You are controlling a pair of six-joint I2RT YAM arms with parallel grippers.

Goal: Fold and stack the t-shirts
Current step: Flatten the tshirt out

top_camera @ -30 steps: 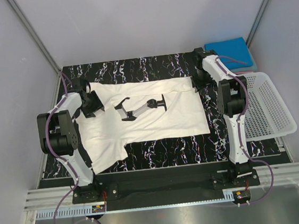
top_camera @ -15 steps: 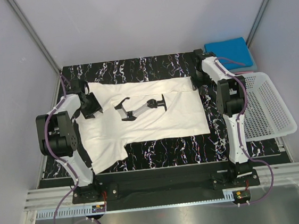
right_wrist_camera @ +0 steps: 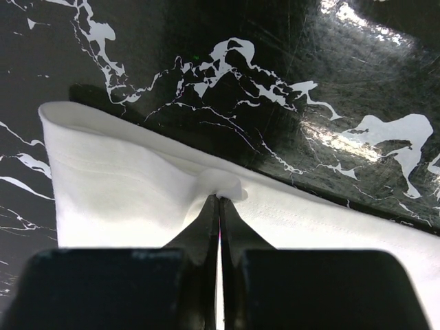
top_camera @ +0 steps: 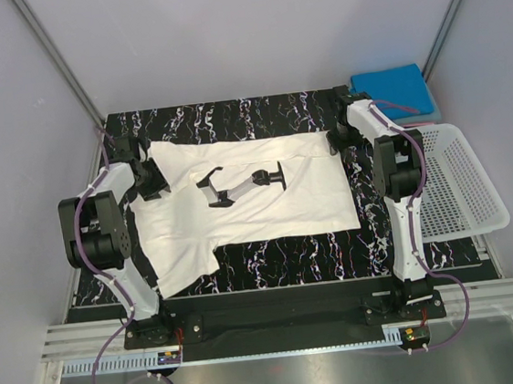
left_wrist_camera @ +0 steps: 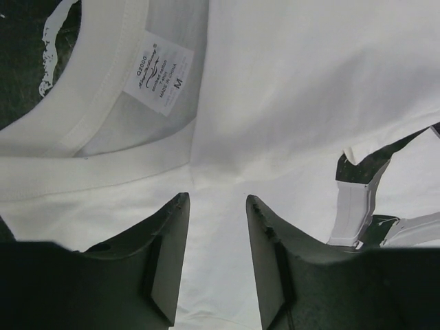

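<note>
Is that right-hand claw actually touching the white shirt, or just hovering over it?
Touching. The right wrist view shows the right gripper shut, its fingertips pinching a small puckered fold at the edge of the white t-shirt.

On my screens I see the white cloth t-shirt point(top_camera: 268, 211) plain all over, apart from a small black print point(top_camera: 277, 173) with pale grey parts on the chest. Its white neck label point(left_wrist_camera: 159, 72) carries dark lettering. The glossy tabletop point(top_camera: 257, 114) is black, veined with white like marble. The folded bright blue cloth shirt point(top_camera: 390, 80) is one solid colour. The plastic lattice basket point(top_camera: 463, 189) is white. The left arm point(top_camera: 113, 184) and right arm point(top_camera: 402, 195) are white with black joints and carry purple cables point(top_camera: 82, 238). The left gripper point(left_wrist_camera: 216, 201) and right gripper point(right_wrist_camera: 218, 199) look dark grey to black.
</note>
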